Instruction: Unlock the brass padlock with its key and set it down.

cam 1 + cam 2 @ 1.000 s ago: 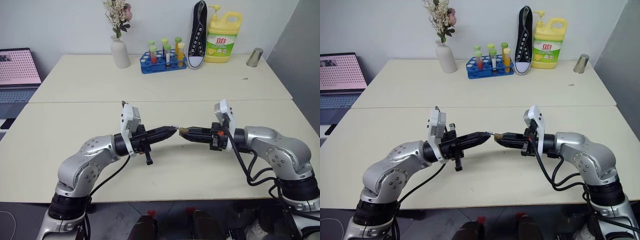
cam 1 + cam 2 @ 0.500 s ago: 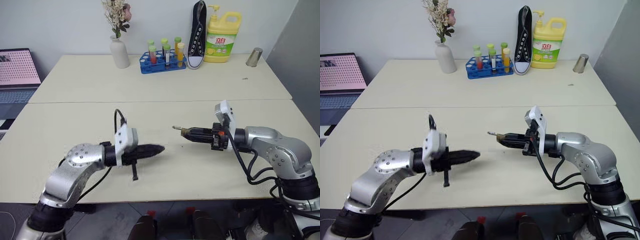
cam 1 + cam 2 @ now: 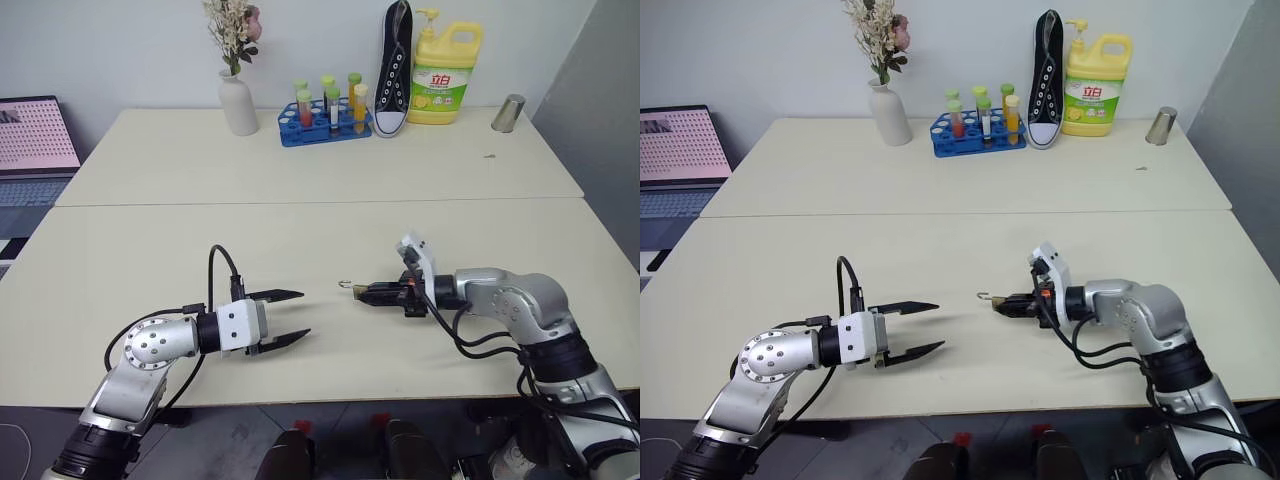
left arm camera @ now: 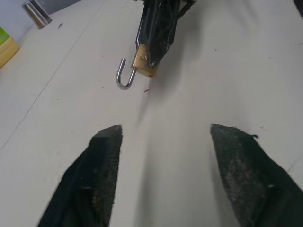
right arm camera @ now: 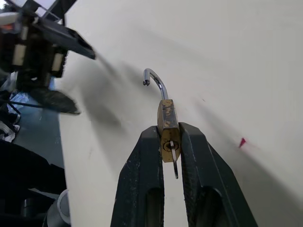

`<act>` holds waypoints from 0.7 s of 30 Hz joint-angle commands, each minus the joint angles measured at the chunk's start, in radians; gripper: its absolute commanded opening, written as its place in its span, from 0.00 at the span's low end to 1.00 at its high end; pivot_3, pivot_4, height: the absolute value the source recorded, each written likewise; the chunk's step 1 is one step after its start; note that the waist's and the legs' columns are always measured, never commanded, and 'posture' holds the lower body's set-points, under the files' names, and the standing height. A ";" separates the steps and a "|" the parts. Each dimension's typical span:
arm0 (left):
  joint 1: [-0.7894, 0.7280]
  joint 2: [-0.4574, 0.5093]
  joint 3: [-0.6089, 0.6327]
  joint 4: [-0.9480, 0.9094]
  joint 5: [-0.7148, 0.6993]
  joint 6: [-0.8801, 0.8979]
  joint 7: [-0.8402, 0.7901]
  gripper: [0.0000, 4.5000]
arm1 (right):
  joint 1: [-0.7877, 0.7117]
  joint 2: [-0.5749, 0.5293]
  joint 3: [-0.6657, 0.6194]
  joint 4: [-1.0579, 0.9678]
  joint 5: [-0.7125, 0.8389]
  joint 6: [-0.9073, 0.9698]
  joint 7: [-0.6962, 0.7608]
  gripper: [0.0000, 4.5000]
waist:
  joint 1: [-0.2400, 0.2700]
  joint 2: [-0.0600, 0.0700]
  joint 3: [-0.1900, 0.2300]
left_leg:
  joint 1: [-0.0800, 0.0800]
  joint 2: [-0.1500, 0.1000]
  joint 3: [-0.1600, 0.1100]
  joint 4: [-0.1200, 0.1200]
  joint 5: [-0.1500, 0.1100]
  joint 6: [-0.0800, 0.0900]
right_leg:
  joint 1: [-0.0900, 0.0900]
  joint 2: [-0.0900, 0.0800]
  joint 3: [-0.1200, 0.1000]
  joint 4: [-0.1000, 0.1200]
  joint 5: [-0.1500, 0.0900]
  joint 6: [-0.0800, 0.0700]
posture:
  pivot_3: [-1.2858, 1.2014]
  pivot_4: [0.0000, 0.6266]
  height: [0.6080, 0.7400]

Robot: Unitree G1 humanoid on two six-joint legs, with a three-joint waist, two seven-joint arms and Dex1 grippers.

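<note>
Brass padlock: small golden body, clamped between the two black fingers of the right pincer. Held just above the near counter, low over its surface, at the middle of the counter's front half. Silver shackle swung open, hooked end free, projecting past the fingertips toward the robot's left.

Key: thin silvery sliver at the keyhole end of the lock body, lying in the narrow gap between the right fingers. Whether it is fully seated cannot be told.

Right pincer: clenched on the padlock, pointing toward the robot's left, nearly level with the counter.

Left pincer: released, fingers spread wide, nothing between them. Low over the counter, pointing toward the padlock. Apart from the lock; a stretch of bare counter lies between its fingertips and the shackle. In the left wrist view the padlock hangs ahead of the open fingers, shackle hook downward toward the counter.

Far counter, back row, from the robot's left: white vase with dried flowers, blue rack of test tubes, black sneaker stood on end, yellow detergent bottle, metal cup. Laptop off the counter's left edge, screen lit.
</note>
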 commanded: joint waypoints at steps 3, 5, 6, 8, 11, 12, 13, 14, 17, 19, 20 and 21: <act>0.009 0.008 0.030 -0.017 -0.015 -0.005 0.016 1.00 | -0.074 0.001 0.038 0.100 -0.088 -0.041 0.028 0.19 | 0.000 0.000 0.000 | -0.001 0.000 0.000 0.000 0.000 0.000 | -0.001 0.000 0.000 0.002 0.000 0.000 | 0.52 0.24 1.00; 0.009 0.005 0.030 -0.024 -0.025 0.014 0.020 1.00 | -0.088 -0.010 0.055 0.134 -0.133 -0.076 0.039 0.30 | 0.000 0.000 0.000 | -0.001 0.000 0.001 0.000 0.000 0.000 | -0.001 0.000 0.000 0.002 0.000 0.000 | 0.52 0.24 1.00; 0.010 0.003 0.030 -0.028 -0.031 0.026 0.022 1.00 | -0.093 -0.015 0.057 0.145 -0.148 -0.089 0.046 0.39 | 0.000 0.000 0.000 | -0.001 0.000 0.001 0.000 0.000 0.000 | -0.001 0.000 0.000 0.002 0.000 0.000 | 0.52 0.24 1.00; 0.006 -0.003 0.032 -0.039 -0.059 0.076 0.024 1.00 | -0.092 -0.047 0.067 0.145 -0.186 -0.131 0.073 0.54 | 0.000 0.000 0.000 | -0.001 0.000 0.001 0.000 0.000 0.000 | -0.002 0.000 0.001 0.003 0.000 0.000 | 0.52 0.24 1.00; -0.006 -0.009 0.036 -0.047 -0.092 0.147 0.034 1.00 | -0.068 -0.090 0.049 0.118 -0.217 -0.176 0.087 0.78 | 0.000 0.000 0.000 | 0.000 0.000 0.001 0.001 0.000 0.000 | -0.002 0.000 0.000 0.005 0.000 0.000 | 0.52 0.24 1.00; -0.011 -0.013 0.039 -0.050 -0.105 0.174 0.041 1.00 | -0.058 -0.101 0.039 0.106 -0.223 -0.188 0.087 0.82 | 0.002 0.000 0.000 | 0.000 0.000 0.001 0.001 0.000 0.000 | -0.002 0.000 0.000 0.005 0.000 0.000 | 0.52 0.24 1.00; -0.022 -0.011 0.039 -0.049 -0.109 0.199 0.044 1.00 | -0.032 -0.130 0.025 0.063 -0.231 -0.212 0.089 0.90 | 0.002 0.000 0.000 | 0.000 0.000 0.000 0.002 0.000 0.000 | -0.002 0.000 0.000 0.005 0.000 0.000 | 0.52 0.24 1.00; -0.026 -0.009 0.040 -0.050 -0.111 0.214 0.045 1.00 | -0.013 -0.149 0.016 0.030 -0.235 -0.226 0.091 0.99 | 0.004 0.000 0.000 | 0.000 0.000 0.000 0.002 0.000 0.000 | -0.002 0.000 0.000 0.006 0.000 0.000 | 0.52 0.24 1.00; -0.042 0.006 0.034 -0.074 -0.113 0.304 0.051 1.00 | 0.076 -0.214 -0.018 -0.143 -0.233 -0.266 0.105 0.99 | 0.002 0.000 0.000 | -0.001 0.000 0.000 0.002 0.000 0.000 | -0.002 0.000 0.000 0.006 0.000 0.000 | 0.52 0.24 1.00; -0.047 0.008 0.033 -0.096 -0.117 0.332 0.049 1.00 | 0.142 -0.245 -0.052 -0.263 -0.213 -0.274 0.105 0.99 | 0.001 0.000 0.000 | -0.001 0.000 0.000 0.002 0.000 0.000 | -0.002 0.000 0.000 0.006 0.000 0.000 | 0.52 0.24 1.00; -0.052 0.013 0.028 -0.103 -0.095 0.343 0.059 1.00 | 0.184 -0.263 -0.067 -0.325 -0.214 -0.296 0.103 0.99 | -0.001 0.000 0.000 | -0.001 0.000 0.000 0.002 0.000 0.000 | -0.002 0.000 0.000 0.006 0.000 0.000 | 0.52 0.24 1.00; -0.054 0.016 0.025 -0.108 -0.078 0.348 0.067 1.00 | 0.214 -0.273 -0.076 -0.367 -0.216 -0.310 0.100 0.99 | -0.001 0.000 0.000 | -0.001 0.000 0.001 0.002 0.000 0.000 | -0.002 0.000 0.001 0.006 0.000 0.000 | 0.52 0.24 1.00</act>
